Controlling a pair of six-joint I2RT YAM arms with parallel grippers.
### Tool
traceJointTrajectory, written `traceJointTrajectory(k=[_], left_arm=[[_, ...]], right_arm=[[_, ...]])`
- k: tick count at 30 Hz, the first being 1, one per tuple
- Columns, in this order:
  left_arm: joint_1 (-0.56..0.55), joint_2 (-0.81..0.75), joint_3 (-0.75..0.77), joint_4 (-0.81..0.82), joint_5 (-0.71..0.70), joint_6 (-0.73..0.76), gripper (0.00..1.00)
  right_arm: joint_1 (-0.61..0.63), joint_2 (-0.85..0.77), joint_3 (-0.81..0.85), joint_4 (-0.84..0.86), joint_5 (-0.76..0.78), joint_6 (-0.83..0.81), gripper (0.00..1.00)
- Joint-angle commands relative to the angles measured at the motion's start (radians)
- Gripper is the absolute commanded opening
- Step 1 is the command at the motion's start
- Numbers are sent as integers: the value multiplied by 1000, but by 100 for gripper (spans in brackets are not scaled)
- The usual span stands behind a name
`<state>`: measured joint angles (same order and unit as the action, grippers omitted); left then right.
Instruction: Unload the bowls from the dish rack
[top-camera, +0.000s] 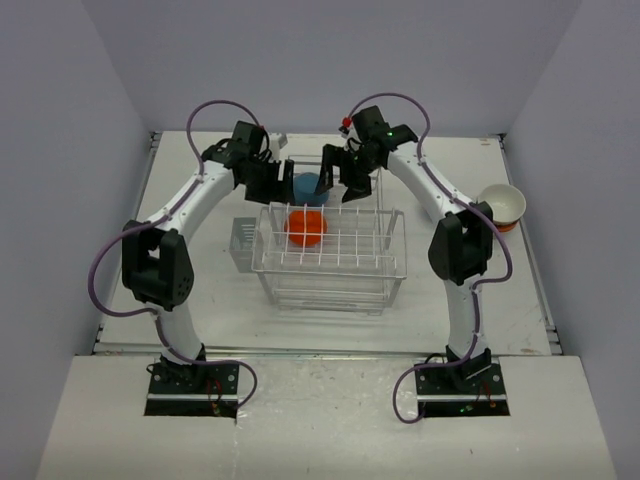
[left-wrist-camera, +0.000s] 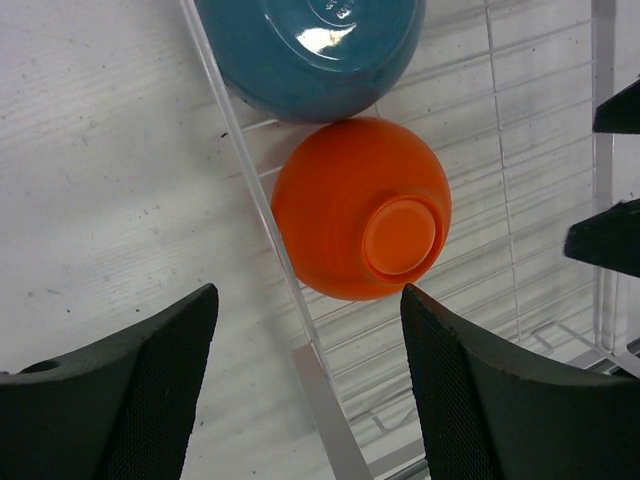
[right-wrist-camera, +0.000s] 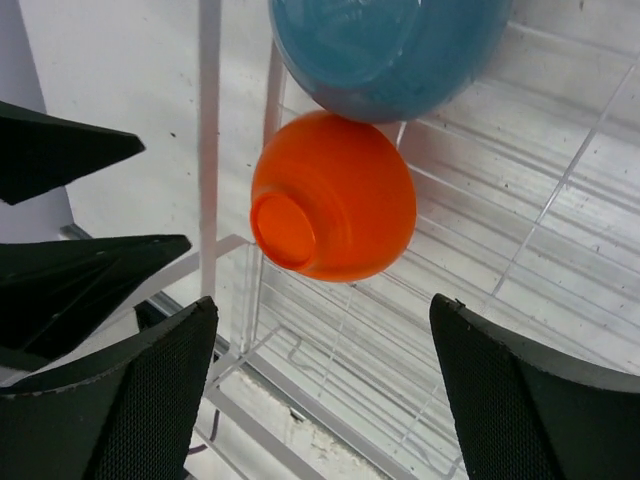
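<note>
Both claws are seen spread wide with nothing between the fingers: the left gripper (left-wrist-camera: 308, 300) and the right gripper (right-wrist-camera: 325, 305) hang over the 12 o'clock end of the dish rack (top-camera: 330, 262), close to each other. Inside the rack the orange bowl (top-camera: 307, 228) lies tipped with its foot ring showing, and the blue bowl (top-camera: 308, 185) is pressed against it at its 12 o'clock side. A cream bowl (top-camera: 502, 203), stacked on another, is already set out at the table's 3 o'clock edge. The chief hazard is judged to be crowding — two arms aimed at one bowl could be knocked together, since the right claw's fingers are already visible in the left wrist view. A finger could also be caught on the rack's wire, which runs just beside the orange bowl, so the rack might be dragged. The glossy rounded wall could be squeezed out of a shallow pinch, and the blue bowl could be toppled once its neighbour is lifted.
</note>
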<state>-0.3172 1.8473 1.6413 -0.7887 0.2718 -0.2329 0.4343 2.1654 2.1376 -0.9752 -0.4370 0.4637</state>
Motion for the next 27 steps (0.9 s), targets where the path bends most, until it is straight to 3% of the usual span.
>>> traceJointTrajectory(k=[1, 12, 27], left_arm=[[-13, -10, 14, -32, 37, 35, 75], [-42, -8, -40, -32, 18, 21, 74], [-43, 41, -58, -3, -19, 4, 73]], right_arm=[[7, -76, -67, 3, 1, 4, 87], [9, -142, -228, 70, -6, 35, 87], [7, -157, -275, 102, -19, 44, 87]])
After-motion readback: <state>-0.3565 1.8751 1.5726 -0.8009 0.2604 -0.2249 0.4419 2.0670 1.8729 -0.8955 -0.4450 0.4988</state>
